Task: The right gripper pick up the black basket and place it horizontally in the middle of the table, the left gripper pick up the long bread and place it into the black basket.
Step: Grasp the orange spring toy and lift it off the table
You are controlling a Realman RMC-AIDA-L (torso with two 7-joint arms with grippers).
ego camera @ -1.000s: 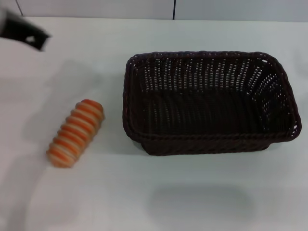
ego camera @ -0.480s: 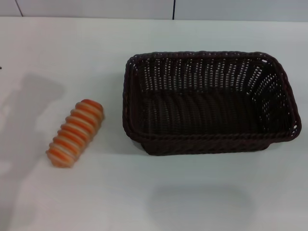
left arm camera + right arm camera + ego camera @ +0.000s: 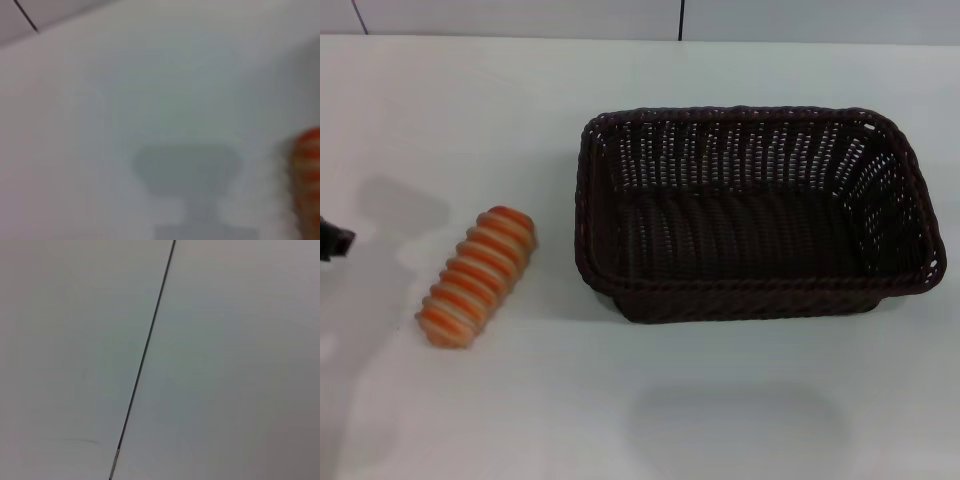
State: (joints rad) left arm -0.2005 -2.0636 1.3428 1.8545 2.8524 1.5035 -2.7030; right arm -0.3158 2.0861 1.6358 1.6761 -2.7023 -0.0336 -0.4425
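Note:
The black basket (image 3: 750,298) stands lengthwise across the middle-right of the white table (image 3: 570,400), and it holds nothing. The long bread (image 3: 478,275), orange-tan with pale ridges, lies at a slant on the table left of the basket, a little apart from it. Only a small black part of my left gripper (image 3: 330,241) shows at the head view's left edge, level with the bread and well apart from it. The left wrist view shows one end of the bread (image 3: 307,175) and a shadow on the table. My right gripper is out of view.
The table's far edge meets a grey wall with a dark seam (image 3: 681,18). The right wrist view shows only a pale surface crossed by a dark seam line (image 3: 145,355).
The left arm's end showed at the far left corner, left the head view, and now shows lower at the left edge beside the bread. Its shadow moved nearer. Bread and basket are still.

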